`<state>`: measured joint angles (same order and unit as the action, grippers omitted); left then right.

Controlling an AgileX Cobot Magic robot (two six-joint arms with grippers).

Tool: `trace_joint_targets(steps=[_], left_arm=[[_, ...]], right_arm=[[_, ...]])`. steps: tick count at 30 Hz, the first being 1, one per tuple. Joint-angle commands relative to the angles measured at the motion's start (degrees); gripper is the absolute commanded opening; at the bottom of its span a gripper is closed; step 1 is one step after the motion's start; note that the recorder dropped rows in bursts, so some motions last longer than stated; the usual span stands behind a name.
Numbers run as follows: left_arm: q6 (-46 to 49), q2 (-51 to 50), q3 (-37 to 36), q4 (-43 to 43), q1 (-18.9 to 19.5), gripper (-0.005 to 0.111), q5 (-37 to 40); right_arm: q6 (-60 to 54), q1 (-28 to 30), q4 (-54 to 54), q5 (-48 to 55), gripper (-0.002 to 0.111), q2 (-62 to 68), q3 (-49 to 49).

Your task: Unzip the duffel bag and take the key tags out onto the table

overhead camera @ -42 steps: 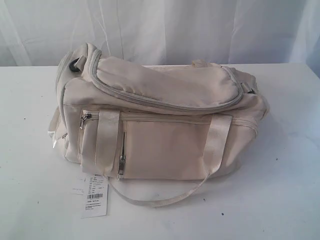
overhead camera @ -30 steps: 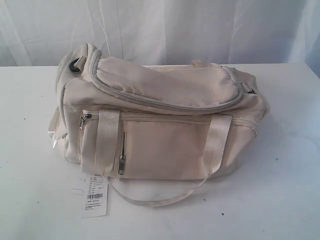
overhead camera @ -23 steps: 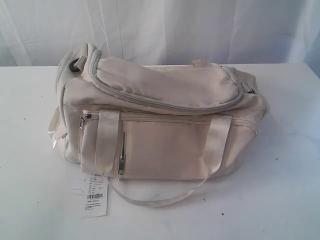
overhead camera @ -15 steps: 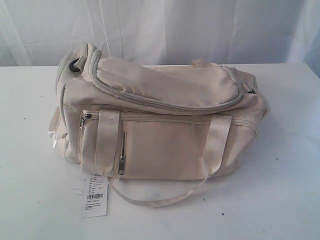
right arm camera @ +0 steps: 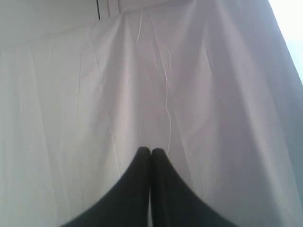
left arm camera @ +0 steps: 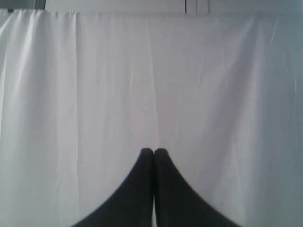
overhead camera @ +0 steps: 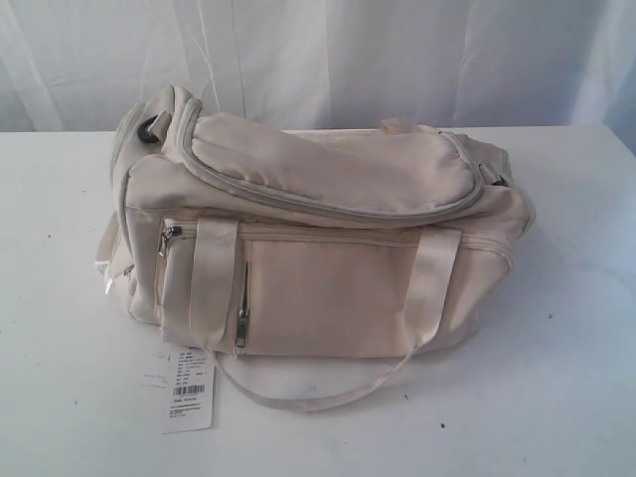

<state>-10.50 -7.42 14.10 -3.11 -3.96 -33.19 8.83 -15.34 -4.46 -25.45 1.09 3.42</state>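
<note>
The cream duffel bag (overhead camera: 318, 238) sits in the middle of the white table (overhead camera: 556, 397), its grey-piped top flap (overhead camera: 328, 164) lying closed and its front pocket zips closed. No key tags show anywhere. Neither arm appears in the exterior view. In the left wrist view my left gripper (left arm camera: 153, 150) is shut, black fingertips touching, with only white curtain behind it. My right gripper (right arm camera: 151, 150) is likewise shut with nothing held, facing the curtain.
A white paper barcode hang tag (overhead camera: 189, 390) lies on the table at the bag's front left. A loose webbing handle (overhead camera: 318, 396) loops onto the table in front of the bag. A white curtain (overhead camera: 397, 60) hangs behind the table.
</note>
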Motion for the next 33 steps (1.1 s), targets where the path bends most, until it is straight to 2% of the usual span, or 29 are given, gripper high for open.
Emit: trace_joint_targets(steps=[1,9,15,20,25,27,31,33], left_arm=[[2.73,-2.41,2.12,-0.45,0.16,0.0,10.71],[5.36,-5.9,2.69,-0.54,0.16,0.0,12.24],[5.36,-5.93,2.69,-0.54,0.16,0.0,12.24],[5.36,-5.92,2.69,-0.57,-0.74,0.0,14.3],[5.83,-5.92,2.69,-0.57,-3.0,0.0,15.41],[6.84,-5.92,2.69,-0.57,-3.92,0.0,15.8],[6.96,-5.92,2.69,-0.57,-4.95,0.0,16.32],[6.96,-5.92,2.69,-0.57,-5.37,0.0,16.31]], right_arm=[[0.28,-0.06,-0.27,14.37,0.0,4.97,6.31],[0.04,-0.06,-0.15,45.54,0.0,21.32,25.27],[-8.83,-0.06,-0.52,76.32,0.0,39.48,42.17],[-12.73,-0.06,-0.5,95.08,0.0,54.16,53.43],[-15.63,-0.06,-2.39,95.04,0.0,62.44,57.51],[-21.48,-0.06,-6.8,83.15,0.0,60.91,56.59],[-33.19,-0.06,-22.17,56.51,0.0,52.77,51.5],[-36.09,-0.06,-24.06,46.81,0.0,49.72,49.69]])
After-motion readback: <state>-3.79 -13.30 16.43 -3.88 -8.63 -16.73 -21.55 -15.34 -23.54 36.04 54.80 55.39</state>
